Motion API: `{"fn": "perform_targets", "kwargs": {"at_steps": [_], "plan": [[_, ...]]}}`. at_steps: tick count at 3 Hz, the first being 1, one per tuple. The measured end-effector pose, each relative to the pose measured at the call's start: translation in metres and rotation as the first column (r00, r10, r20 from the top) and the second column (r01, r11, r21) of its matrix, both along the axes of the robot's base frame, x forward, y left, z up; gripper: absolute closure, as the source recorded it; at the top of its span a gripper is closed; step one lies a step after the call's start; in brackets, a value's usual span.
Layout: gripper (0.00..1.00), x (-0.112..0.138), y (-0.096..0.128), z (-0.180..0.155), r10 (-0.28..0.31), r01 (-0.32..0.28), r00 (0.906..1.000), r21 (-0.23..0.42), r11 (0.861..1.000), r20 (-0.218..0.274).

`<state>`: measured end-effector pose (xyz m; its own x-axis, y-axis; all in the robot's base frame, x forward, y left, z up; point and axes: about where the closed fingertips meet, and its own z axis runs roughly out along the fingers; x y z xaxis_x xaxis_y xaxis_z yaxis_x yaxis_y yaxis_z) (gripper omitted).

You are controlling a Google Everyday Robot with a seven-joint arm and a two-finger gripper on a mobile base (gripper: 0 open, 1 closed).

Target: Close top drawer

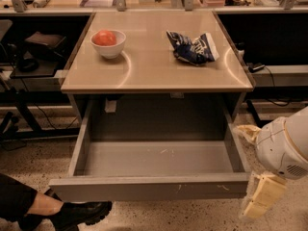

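The drawer (149,187) is seen pulled far out from under the worktop (159,66). The gripper (262,202) is held low, just beside the front's right end; it is released. The approach is judged in hand. Next, the front must be met and pushed inward.

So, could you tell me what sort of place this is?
Probably a lab or workshop: cluttered benches behind, loose cables, speckled floor. The gripper hangs beside the front of the open top drawer.
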<state>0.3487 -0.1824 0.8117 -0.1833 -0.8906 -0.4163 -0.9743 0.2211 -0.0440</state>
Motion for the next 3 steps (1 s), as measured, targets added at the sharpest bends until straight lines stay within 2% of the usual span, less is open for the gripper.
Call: {"fn": "perform_targets", "kwargs": {"at_steps": [1, 2, 3], "plan": [[0.0, -0.027, -0.003, -0.004, -0.066, 0.065, 0.9956, 0.008, 0.998, 0.066], [0.0, -0.059, -0.019, -0.056, -0.168, 0.167, 0.9833, 0.016, 0.986, 0.071], [0.0, -0.075, -0.019, -0.102, -0.192, 0.192, 0.9811, 0.009, 0.981, 0.025]]}}
